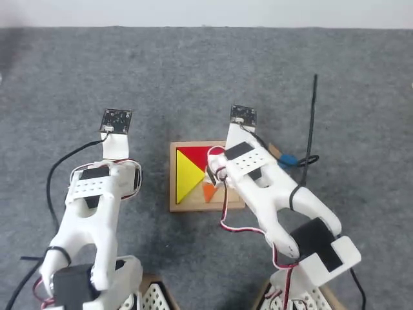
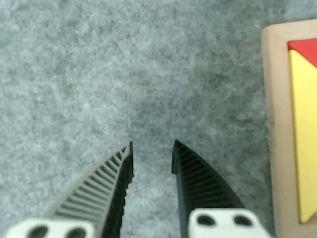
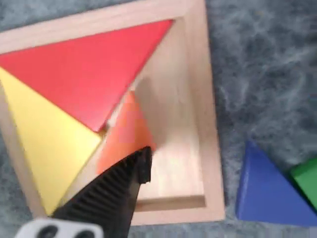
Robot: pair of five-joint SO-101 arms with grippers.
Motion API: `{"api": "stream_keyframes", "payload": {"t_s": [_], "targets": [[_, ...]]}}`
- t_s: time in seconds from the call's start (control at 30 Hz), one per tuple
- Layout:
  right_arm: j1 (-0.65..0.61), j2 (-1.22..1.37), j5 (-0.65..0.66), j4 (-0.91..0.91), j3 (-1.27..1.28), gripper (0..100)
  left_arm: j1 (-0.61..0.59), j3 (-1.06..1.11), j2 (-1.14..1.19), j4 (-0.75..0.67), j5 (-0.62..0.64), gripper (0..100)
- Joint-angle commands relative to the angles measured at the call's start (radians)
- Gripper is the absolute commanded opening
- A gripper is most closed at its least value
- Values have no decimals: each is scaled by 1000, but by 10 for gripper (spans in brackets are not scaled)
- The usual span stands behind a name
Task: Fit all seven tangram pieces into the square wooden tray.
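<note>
The square wooden tray [image 1: 174,194] lies on the grey carpet between the two arms. A red triangle [image 3: 84,69] fills its far part and a yellow triangle [image 3: 44,148] its left part. An orange piece [image 3: 126,134] rests in the tray against both, blurred, right at the tip of my right gripper [image 3: 124,183]. That gripper [image 1: 216,177] hangs over the tray's right half. A blue triangle [image 3: 267,188] and a green piece [image 3: 307,178] lie on the carpet just right of the tray. My left gripper [image 2: 152,148] is open over bare carpet, left of the tray rim [image 2: 275,124], holding nothing.
A black cable [image 1: 314,116] runs up the carpet right of the tray, close to the blue piece [image 1: 287,159]. The tray's right portion shows bare wood [image 3: 178,148]. Open carpet stretches to the left and far side.
</note>
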Motion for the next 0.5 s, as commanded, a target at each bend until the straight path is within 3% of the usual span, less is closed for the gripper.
{"api": "stream_keyframes", "payload": {"t_s": [0.0,0.3,0.47], "targets": [[42,48,14,54,9,679,2,-4,-6,-17,-5,123],[42,54,31,67,5,679,3,-4,-6,-17,-5,123],[22,-81,-5,33,17,680,5,-4,-6,-17,-5,123]]}}
